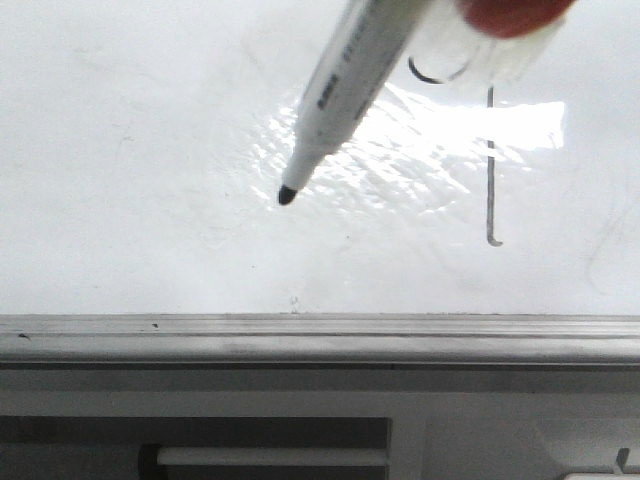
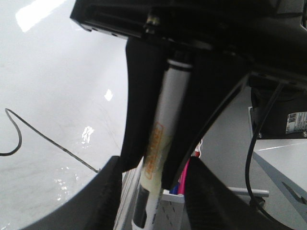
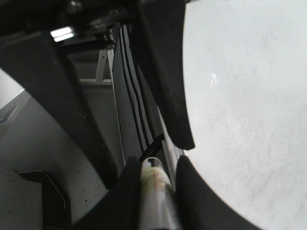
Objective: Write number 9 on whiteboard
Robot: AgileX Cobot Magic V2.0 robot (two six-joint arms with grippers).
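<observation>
The whiteboard fills the front view. The number 9 is drawn on it at the right: a small loop partly hidden at the top, a long stem and a tiny hook. A white marker slants down from the top, and its black tip lies left of the stem, apart from the line. My left gripper is open around this marker; part of the drawn line shows beside it. My right gripper is shut on the white marker. A clear marker cap shows at the top of the front view.
A grey metal rail runs along the board's near edge, with a dark recessed panel below it. A perforated white holder with coloured pens stands behind the left gripper. Bright glare lies on the board near the 9.
</observation>
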